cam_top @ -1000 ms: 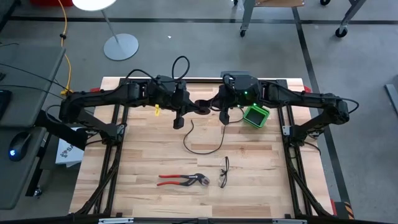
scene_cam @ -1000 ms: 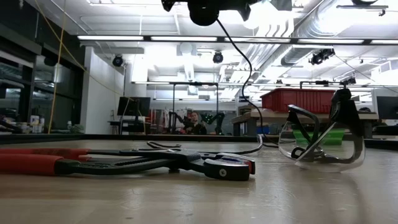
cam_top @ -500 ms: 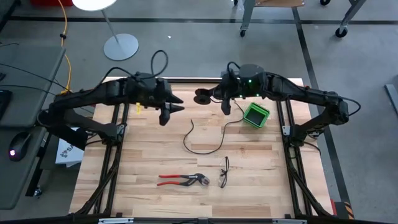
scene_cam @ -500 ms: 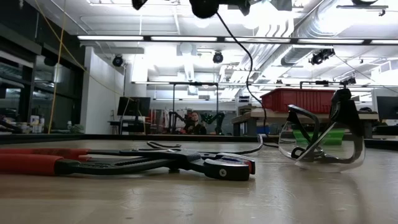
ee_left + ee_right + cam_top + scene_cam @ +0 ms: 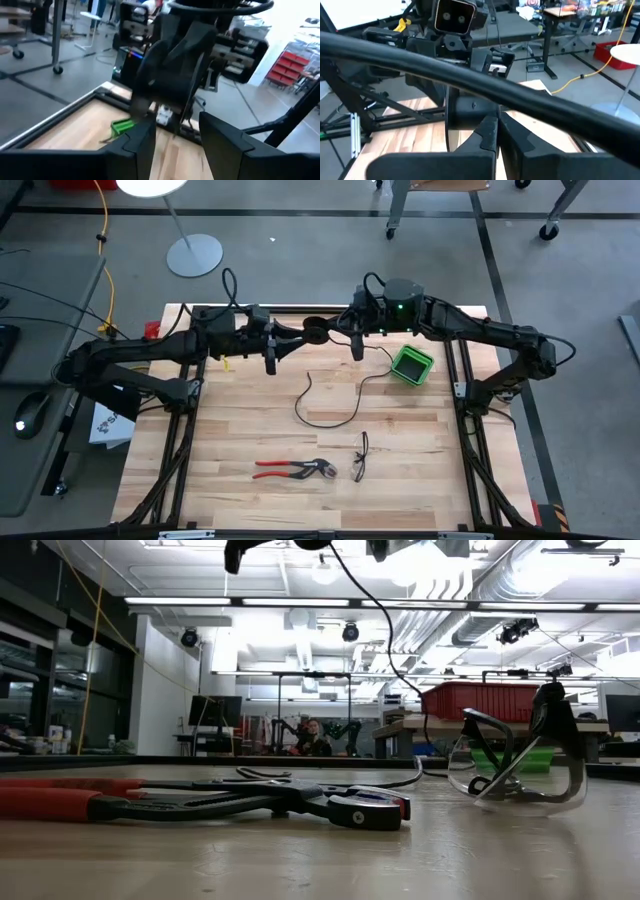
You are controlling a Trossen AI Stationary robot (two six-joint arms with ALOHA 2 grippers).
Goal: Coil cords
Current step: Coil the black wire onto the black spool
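My right gripper (image 5: 328,333) is shut on the small black reel (image 5: 313,331) and holds it high over the table's far middle. The thin black cord (image 5: 325,415) runs down from the reel, and its loose end lies in an open loop on the wood. In the low view the cord (image 5: 395,650) drops from the top edge of the picture. My left gripper (image 5: 295,338) points level at the reel from the left. It is open, with its fingertips just short of the reel. In the left wrist view nothing lies between the left gripper's (image 5: 177,130) fingers. My right gripper pinches the reel's thin rim between its two shut fingers (image 5: 487,135). It comes at the reel level from the table's right. The reel is lifted clear of the table. The cord hangs slack below it, with its lower part resting on the wood.
A green box (image 5: 411,365) stands at the far right under the right arm. Red-handled pliers (image 5: 295,470) and safety glasses (image 5: 360,457) lie near the front middle. Bare wood lies to the left and right of them.
My left gripper has opened and left the reel. It drew back toward the table's left while rolling from pointing down to level, then came back toward the reel. My right gripper has carried the reel up and toward the far edge, and the cord trails after it.
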